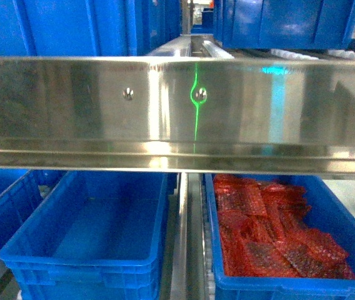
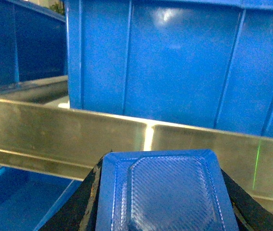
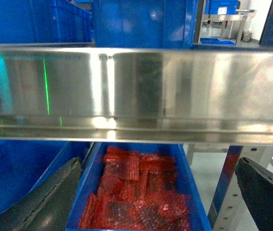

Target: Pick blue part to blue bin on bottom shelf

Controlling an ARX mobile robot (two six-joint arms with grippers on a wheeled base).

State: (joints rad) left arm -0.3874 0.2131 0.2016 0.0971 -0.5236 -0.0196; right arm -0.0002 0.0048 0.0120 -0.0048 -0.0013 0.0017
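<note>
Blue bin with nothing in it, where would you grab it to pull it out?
Grab the blue bin by its thick front rim, coming from the front and low: the steel rail crosses above it, likely blocking a reach from the top.

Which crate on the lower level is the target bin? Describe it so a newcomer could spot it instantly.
Find the wide shiny steel rail crossing the head view; two blue crates sit side by side on the level beneath it. The blue bin is the left one. Its smooth interior shows nothing inside, while the right crate holds red crinkly bags.
</note>
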